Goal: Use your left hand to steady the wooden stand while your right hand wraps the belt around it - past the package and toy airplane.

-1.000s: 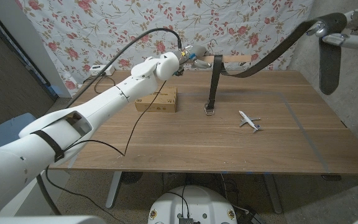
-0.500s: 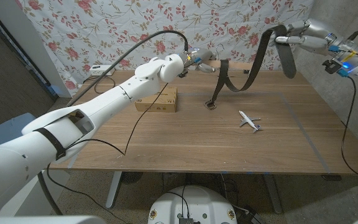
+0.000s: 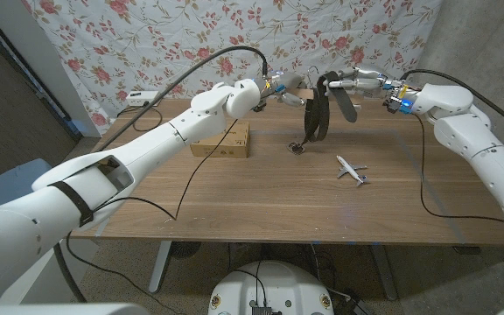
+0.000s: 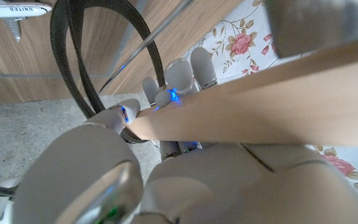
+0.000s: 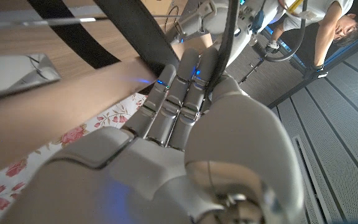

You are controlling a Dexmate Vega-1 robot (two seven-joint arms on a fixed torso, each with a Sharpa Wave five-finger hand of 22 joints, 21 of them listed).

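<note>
belt [image 3: 318, 118] loops over the wooden stand [image 3: 309, 85]; our left hand [image 3: 280, 87] grasps the stand so it stays put, our right hand [image 3: 363, 82] grasps the belt.

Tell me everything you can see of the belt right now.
The belt is a dark, flat strap, leather by its look, with a metal buckle at its lower end. In the head view it hangs in a loop from the wooden stand at the table's far side; the buckle end reaches down to the table, behind the toy airplane. The right hand holds its upper part near the stand, with a short dark tail sloping down below the fingers. The left hand grips the stand beside it.
</note>
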